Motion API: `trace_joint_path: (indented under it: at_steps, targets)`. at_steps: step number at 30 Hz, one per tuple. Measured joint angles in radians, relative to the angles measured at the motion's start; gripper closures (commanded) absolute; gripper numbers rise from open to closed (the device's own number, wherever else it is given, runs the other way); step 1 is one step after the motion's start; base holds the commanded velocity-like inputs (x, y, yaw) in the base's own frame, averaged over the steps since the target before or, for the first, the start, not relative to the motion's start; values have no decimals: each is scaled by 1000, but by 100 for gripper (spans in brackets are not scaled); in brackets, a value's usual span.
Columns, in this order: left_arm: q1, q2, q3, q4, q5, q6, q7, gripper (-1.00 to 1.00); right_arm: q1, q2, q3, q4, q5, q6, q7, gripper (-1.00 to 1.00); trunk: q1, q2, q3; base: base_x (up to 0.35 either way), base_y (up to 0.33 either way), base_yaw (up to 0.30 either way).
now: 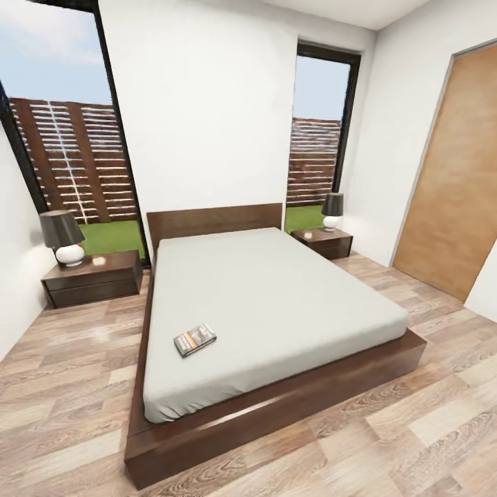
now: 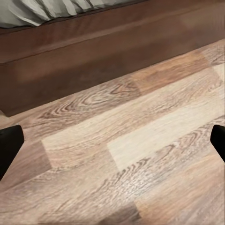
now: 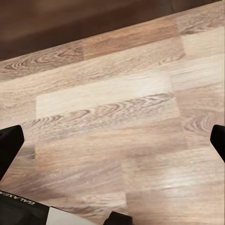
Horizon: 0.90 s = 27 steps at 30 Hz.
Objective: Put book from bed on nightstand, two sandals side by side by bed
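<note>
While the robot faced the foot of the bed, the scene stood thus:

Bedroom: white walls point(image 1: 207, 103), a wood-plank floor point(image 1: 62, 414) and two tall dark-framed windows flanked the bed; a slatted brown fence and green grass showed through the glass.
Door point(image 1: 452, 179): brown wood, in the wall well to the right of the bed.
Bed point(image 1: 276, 297): a low double with an off-white mattress, dark brown frame and headboard point(image 1: 214, 219) against the far wall; it took up the middle of the head view.
Nightstands: one point(image 1: 93, 279) stood just beside the bed's left side at the headboard end, the other point(image 1: 323, 241) just beside the right side at the same end. Each was dark brown.
Lamps: a dark-shaded lamp with a white base stood on the left nightstand point(image 1: 62, 238); a like one stood on the right point(image 1: 333, 210).
Book point(image 1: 195, 339): it lay flat on the mattress, near the bed's foot and toward its left edge, well apart from both nightstands.
Left gripper point(image 2: 112, 145): jaws were spread wide, the dark fingertips point(image 2: 9, 145) at opposite edges of the left wrist view, nothing between them; plank floor lay beneath and the bed's frame point(image 2: 93, 47) ran just beyond.
Right gripper point(image 3: 112, 145): jaws likewise spread wide and held nothing, over plank floor near the bed's dark frame point(image 3: 70, 18).
</note>
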Motion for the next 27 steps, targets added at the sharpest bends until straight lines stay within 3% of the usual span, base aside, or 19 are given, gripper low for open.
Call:
trace_joint_path:
  at_steps: [8, 27]
  targets:
    - [0, 0, -21, 0, 0, 0, 1, -100, 0, 0, 0, 0, 0, 0, -1, -100, 0, 0, 0, 0, 0, 293]
    - [0, 0, -23, 0, 0, 0, 0, -100, 0, 0, 1, 0, 0, 0, 0, -100, 0, 0, 0, 0, 0, 293]
